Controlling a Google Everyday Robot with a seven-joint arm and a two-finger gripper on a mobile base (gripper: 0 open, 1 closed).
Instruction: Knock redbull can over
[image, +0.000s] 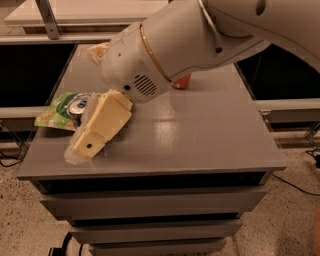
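The redbull can (77, 106) stands at the left of the grey table (200, 140). Only its silver top and a sliver of blue side show; the rest is hidden behind my gripper. My gripper (95, 132) hangs well above the table's left front. I cannot tell whether it touches the can, or whether the can is tilted. The large white arm fills the upper middle of the view.
A green snack bag (54, 112) lies flat just behind and left of the can, near the table's left edge. A red Coca-Cola can (181, 82) is partly hidden behind the arm at the back middle. The table's front edge is below the gripper.
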